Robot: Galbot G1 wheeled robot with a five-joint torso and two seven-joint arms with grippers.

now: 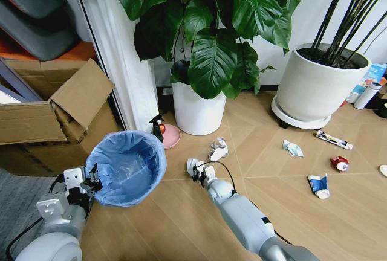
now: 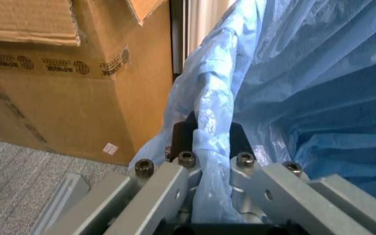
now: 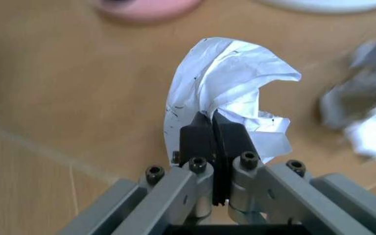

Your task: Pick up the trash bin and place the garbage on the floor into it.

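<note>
Between the right end effector's (image 3: 212, 128) closed pads: a crumpled paper wad (image 3: 230, 88) — light, soft, pinched by one fold — just beside the trash bin (image 1: 128, 165), whose rim the left end effector (image 2: 206, 142) clamps.

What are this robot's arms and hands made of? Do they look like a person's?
Not really. Both arms are smooth, rounded light-grey tubes with thin black cables looping near the wrists. The left hand and right hand are each flat silvery metal bars fastened with dark bolts, ending in two small black pads instead of fingers. A dark band rings the right forearm.
</note>
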